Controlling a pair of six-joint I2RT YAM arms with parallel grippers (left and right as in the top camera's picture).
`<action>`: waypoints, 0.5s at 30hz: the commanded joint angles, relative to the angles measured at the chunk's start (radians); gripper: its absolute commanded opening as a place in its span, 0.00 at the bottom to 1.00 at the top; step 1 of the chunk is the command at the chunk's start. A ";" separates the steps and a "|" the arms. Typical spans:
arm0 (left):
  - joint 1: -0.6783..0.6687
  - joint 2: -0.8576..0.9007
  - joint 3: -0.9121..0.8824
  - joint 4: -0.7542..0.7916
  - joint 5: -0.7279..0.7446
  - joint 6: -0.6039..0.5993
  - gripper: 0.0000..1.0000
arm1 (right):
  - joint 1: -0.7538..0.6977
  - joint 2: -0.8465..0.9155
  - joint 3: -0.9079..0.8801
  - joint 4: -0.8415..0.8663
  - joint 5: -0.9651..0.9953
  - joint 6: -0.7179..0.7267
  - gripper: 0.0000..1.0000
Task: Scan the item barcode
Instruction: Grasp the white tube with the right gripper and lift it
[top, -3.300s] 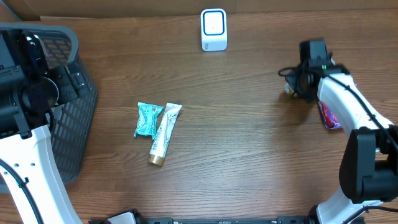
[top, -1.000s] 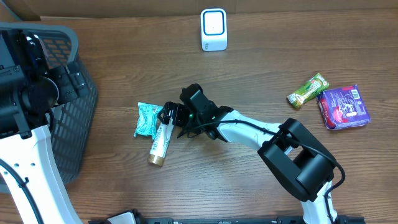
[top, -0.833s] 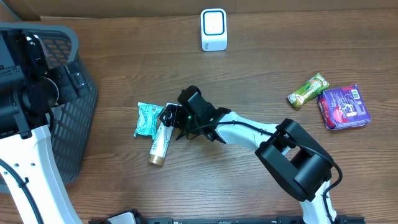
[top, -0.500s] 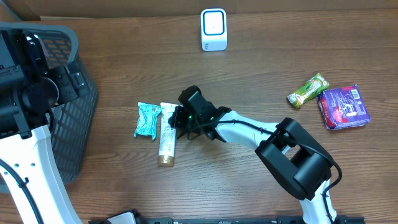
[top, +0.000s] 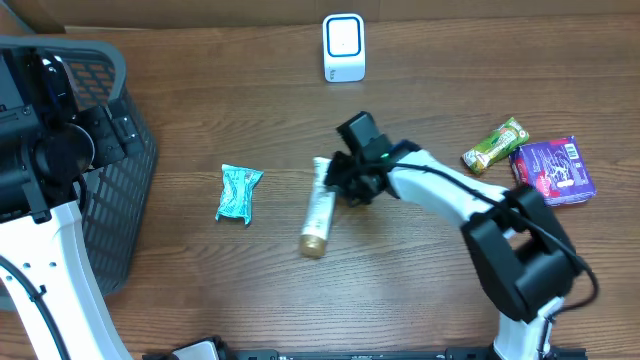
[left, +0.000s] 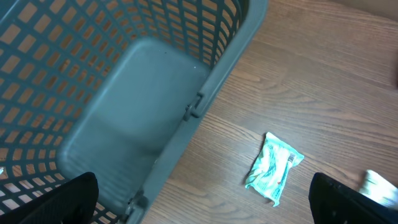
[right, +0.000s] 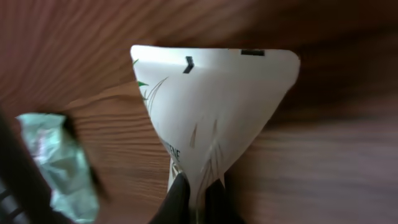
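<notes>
Grey lattice basket (top: 112, 190) at the left edge of the table (top: 400, 290). Inside, in the left wrist view, just its solid floor panel (left: 134, 118) and mesh walls.

Left arm (top: 45, 160) parked over the basket, wrist camera looking down into it. Left gripper (left: 205, 208) spread wide, one dark fingertip (left: 68, 199) in each lower corner of that view, nothing between them.

Right arm (top: 450, 195) stretched from the near right edge toward table centre. Right gripper (top: 347, 178) closed, pinching the flat crimped end of the white tube (top: 319, 210). Tube slanted, gold cap (top: 312, 245) toward the near-left, crimped end at the gripper. Can't tell if the cap end rests on the wood. Right wrist view: fingertips (right: 180, 196) meeting on the tube's fanned end (right: 211, 106), view blurred.

Teal packet (top: 238, 192) flat on the table left of the tube, apart from it. White scanner (top: 343, 47) upright at the far edge, well apart from the tube. Green snack bar (top: 495, 145) and purple packet (top: 551, 172) side by side at right.
</notes>
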 joint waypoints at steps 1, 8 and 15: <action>0.003 0.003 0.018 0.003 0.005 -0.013 1.00 | 0.001 -0.097 -0.012 -0.071 0.150 0.031 0.04; 0.003 0.003 0.018 0.003 0.005 -0.013 1.00 | 0.001 -0.108 -0.023 -0.151 0.168 0.132 0.04; 0.003 0.003 0.018 0.003 0.005 -0.013 0.99 | 0.000 -0.108 -0.027 -0.146 0.177 0.127 0.04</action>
